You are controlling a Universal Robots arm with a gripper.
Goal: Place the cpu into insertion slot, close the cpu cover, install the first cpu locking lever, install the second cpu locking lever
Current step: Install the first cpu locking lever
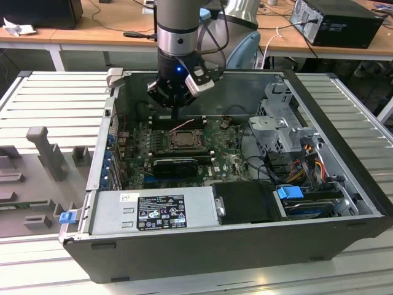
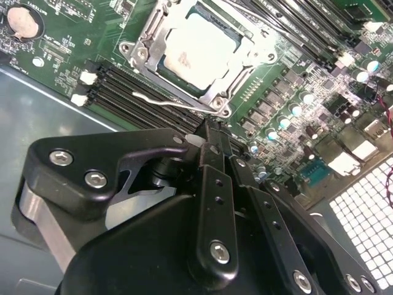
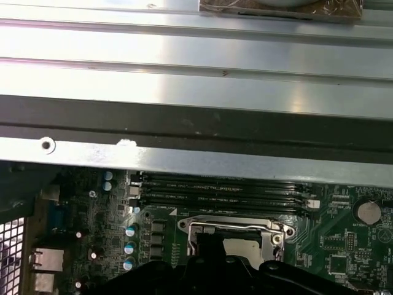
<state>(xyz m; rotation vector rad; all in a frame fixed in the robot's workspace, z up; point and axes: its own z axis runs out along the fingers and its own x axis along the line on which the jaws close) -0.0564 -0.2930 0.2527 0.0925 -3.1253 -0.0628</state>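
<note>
- The cpu (image 2: 199, 50) lies seated in the insertion slot (image 2: 161, 69); the cpu cover (image 2: 236, 64) lies down around it.
- The pincer (image 2: 212, 138), fingers drawn together and holding nothing, hovers just beside the slot at a thin lever (image 2: 175, 103).
- Judgement: lever step in hand; press squarely on the wire and keep off the memory slots (image 2: 132, 92) beside the slot.
- Count: one cpu, one cover, two levers visible.

Blue-handled drive caddy (image 1: 290, 192), labelled power supply (image 1: 161, 212).
</note>
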